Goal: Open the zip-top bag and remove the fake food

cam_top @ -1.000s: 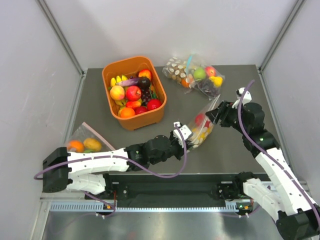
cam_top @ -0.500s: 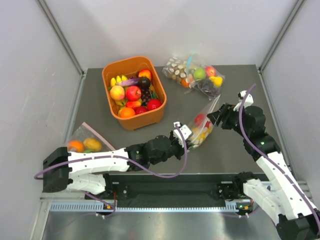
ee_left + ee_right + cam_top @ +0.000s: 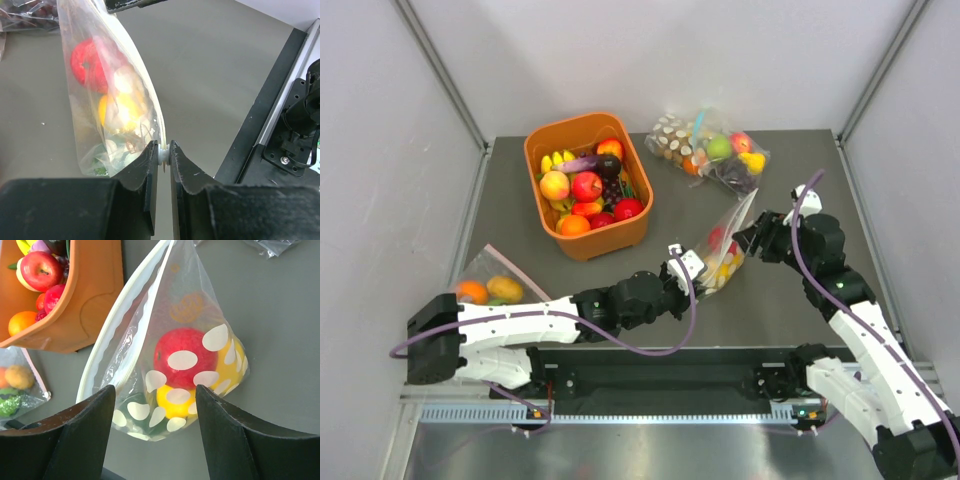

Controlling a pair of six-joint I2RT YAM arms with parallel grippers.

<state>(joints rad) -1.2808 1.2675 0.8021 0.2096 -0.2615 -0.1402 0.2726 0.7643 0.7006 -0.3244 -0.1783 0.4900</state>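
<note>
My left claw (image 3: 163, 150) pinches the zip-top bag (image 3: 110, 100); I'd shut my wide right claw (image 3: 155, 390) gently on the strip (image 3: 103, 335) ahead.

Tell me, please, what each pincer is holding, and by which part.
The left pincer pinches the zip-top bag by its zip strip. The right pincer stands open astride the bag's body, gripping nothing visibly.

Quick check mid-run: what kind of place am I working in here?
Probably a robot test cell, not a kitchen: plain panel walls enclose a grey table, and the orange tub holds toy fruit.
</note>
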